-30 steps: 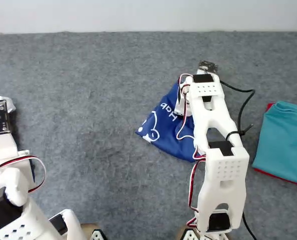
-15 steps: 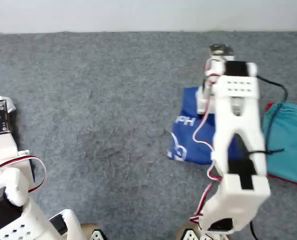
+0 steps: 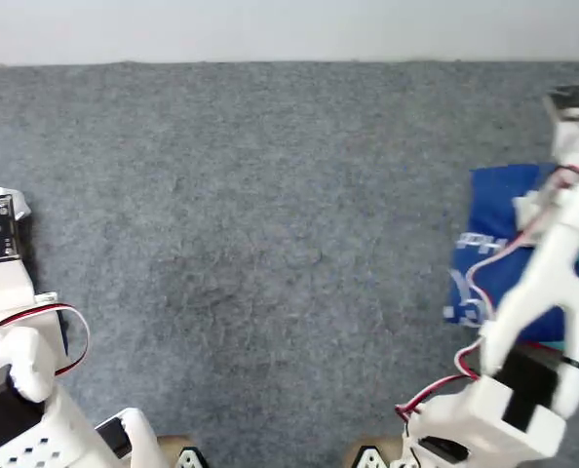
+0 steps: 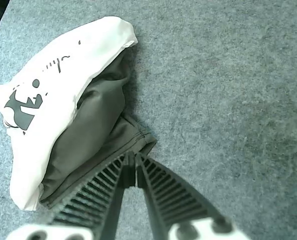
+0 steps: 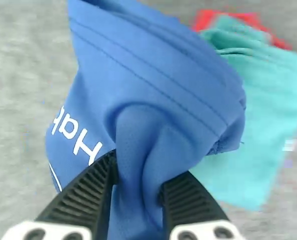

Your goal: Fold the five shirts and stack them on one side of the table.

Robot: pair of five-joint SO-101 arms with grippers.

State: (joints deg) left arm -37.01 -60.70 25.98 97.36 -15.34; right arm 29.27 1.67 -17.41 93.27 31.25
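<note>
Because the right gripper [image 5: 137, 175] had its two fingers squeezed tight on a bunch of the blue shirt [image 5: 153, 85], the shirt hung from it in a folded lump. It was just beside the teal shirt [image 5: 253, 115]. The teal shirt lay flat on a red shirt [image 5: 228, 20], so that looked like the pile. The blue one was most likely held there so it could go on top. From above, the right arm [image 3: 553, 273] and the blue shirt were far over at the right side of the table [image 3: 270, 195], well short of its back edge. A big stretch of grey table lay between the two arms, so there was lots of room to swing. There was little room past the pile, though, and a drop too far that way could miss it. The left gripper [image 4: 135, 170] had its fingers closed together with nothing between them. Its tips sat over the corner of a grey shirt [image 4: 93, 135], but I could not tell if they touched it. A white shirt [image 4: 63, 75] lay half over the grey one, both not folded yet.
</note>
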